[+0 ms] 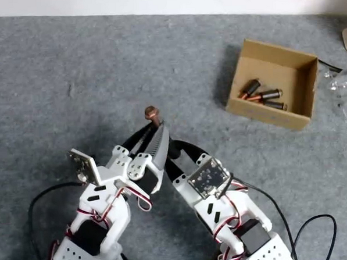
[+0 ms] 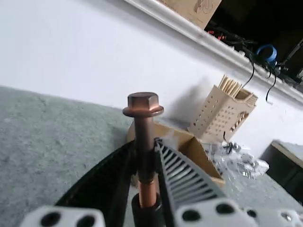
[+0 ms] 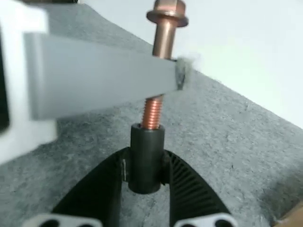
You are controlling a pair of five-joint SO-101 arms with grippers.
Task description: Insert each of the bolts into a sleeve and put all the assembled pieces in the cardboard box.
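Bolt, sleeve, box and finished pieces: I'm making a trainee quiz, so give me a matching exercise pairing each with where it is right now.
Things:
1. bolt
2. sleeve
3. cardboard box
4. assembled pieces

Places:
A. lying inside the cardboard box
B. held in the right hand, just under the bolt
C. standing open on the grey carpet, off to one side
D. held head-up in the left hand

Pairs: 1-D, 2-B, 3-C, 4-A.
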